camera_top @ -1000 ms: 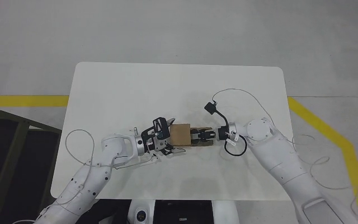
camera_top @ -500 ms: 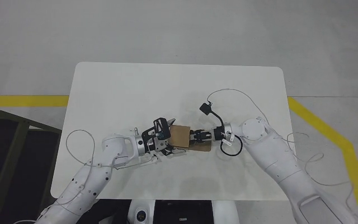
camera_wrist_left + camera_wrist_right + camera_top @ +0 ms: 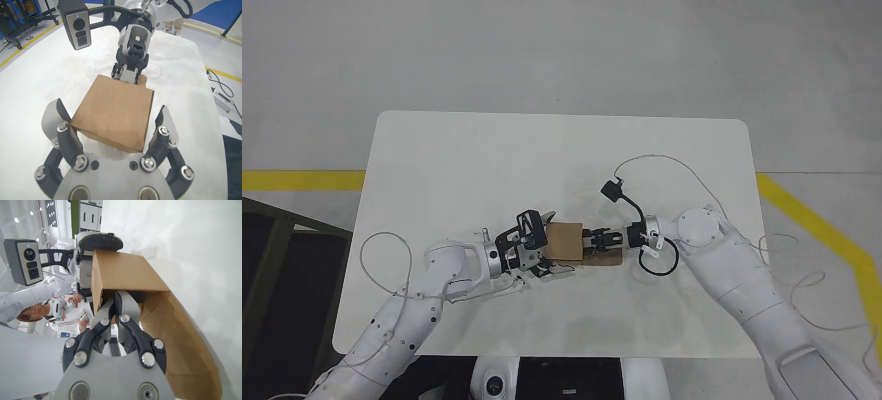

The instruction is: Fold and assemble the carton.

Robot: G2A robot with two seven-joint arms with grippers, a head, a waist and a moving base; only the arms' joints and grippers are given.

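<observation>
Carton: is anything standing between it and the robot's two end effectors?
Nothing visible does. The left end effector straddles one end of the carton with open fingers. The right end effector, fingers together, reaches into the carton's open opposite end.

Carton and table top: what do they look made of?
Carton: brown cardboard, matte and unprinted. The raw cut edges and sharp creases at its open end suggest thin board. Table: white, smooth, with a faint sheen and rounded corners. It is probably laminate or painted board, but the core is not visible.
</observation>
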